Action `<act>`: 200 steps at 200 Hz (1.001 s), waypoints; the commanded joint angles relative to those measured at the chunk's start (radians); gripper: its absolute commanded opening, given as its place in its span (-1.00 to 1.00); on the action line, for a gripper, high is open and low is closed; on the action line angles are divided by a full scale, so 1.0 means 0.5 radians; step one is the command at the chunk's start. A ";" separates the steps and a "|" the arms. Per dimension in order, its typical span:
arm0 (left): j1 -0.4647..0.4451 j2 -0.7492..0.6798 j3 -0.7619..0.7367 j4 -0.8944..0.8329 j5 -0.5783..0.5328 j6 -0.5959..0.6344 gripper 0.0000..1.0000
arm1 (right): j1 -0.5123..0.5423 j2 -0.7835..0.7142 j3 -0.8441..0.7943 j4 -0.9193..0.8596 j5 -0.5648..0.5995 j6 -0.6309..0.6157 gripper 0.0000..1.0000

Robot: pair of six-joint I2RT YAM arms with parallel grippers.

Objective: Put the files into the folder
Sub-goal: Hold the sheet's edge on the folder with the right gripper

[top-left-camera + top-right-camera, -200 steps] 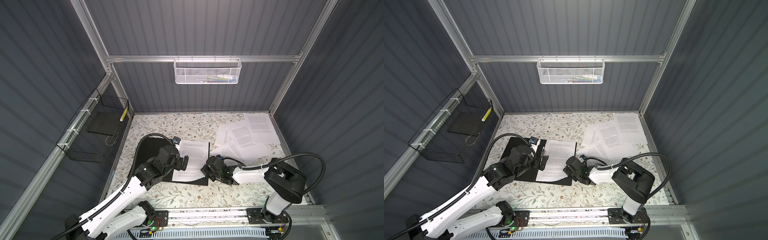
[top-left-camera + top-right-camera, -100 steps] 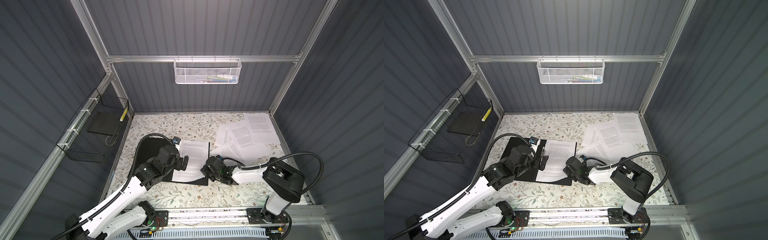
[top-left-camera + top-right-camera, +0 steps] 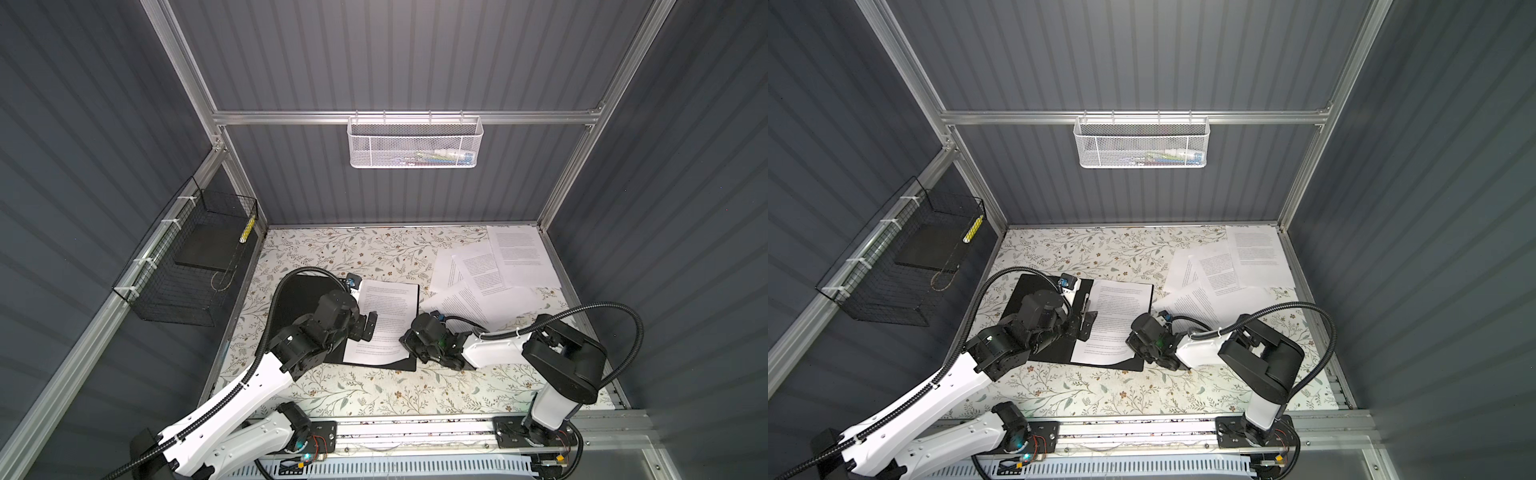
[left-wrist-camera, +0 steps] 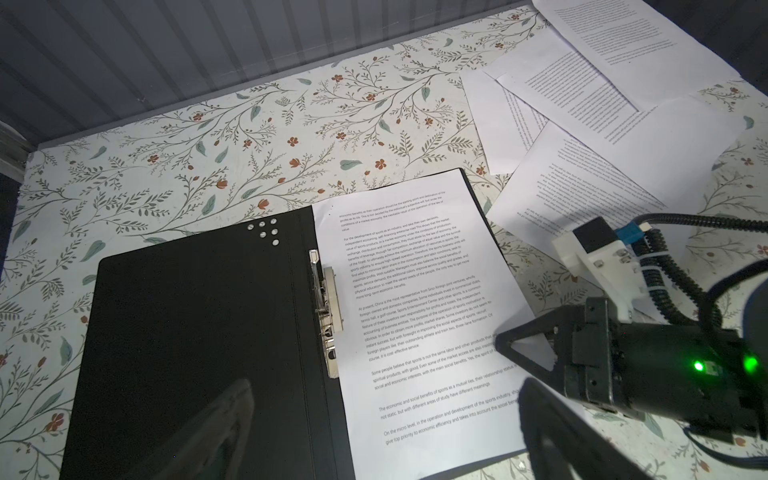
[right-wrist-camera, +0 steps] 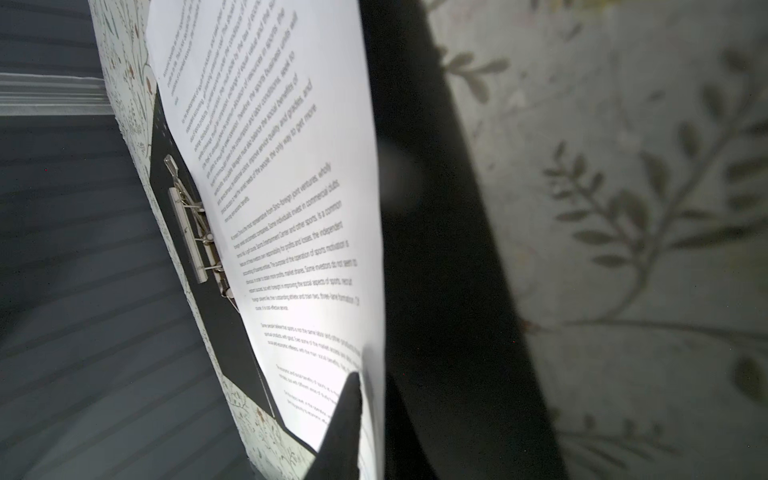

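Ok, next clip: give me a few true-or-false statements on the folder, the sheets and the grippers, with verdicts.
1. The folder lies open, black inside up. True.
2. One printed sheet rests on the folder half nearer the right gripper. True.
3. Every sheet is already in the folder. False: loose sheets lie on the table beside it.
4. The left gripper is clamped on the folder's cover. False: it hangs wide open above the folder, holding nothing.
5. The white mesh basket stands on the table. False: it hangs from the back rail.

Printed sheet (image 4: 415, 316) in the folder (image 4: 187, 340), readable "At present, China is the most representative", "On the micro level", loose sheets (image 4: 582, 178) too small to read
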 commanded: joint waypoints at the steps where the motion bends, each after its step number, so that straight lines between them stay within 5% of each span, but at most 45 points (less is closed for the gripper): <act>1: 0.014 -0.017 -0.022 0.001 0.026 -0.013 1.00 | 0.014 0.032 -0.014 0.018 -0.004 0.008 -0.67; 32: 0.016 -0.017 -0.023 -0.001 0.025 -0.012 1.00 | 0.016 0.028 -0.022 0.021 -0.005 0.015 -0.54; 85: 0.016 -0.017 -0.024 -0.001 0.025 -0.012 1.00 | 0.020 0.029 -0.028 0.019 -0.004 0.007 0.06; 200: 0.016 -0.016 -0.026 0.001 0.030 -0.012 1.00 | -0.005 0.099 0.114 -0.195 -0.049 -0.121 0.20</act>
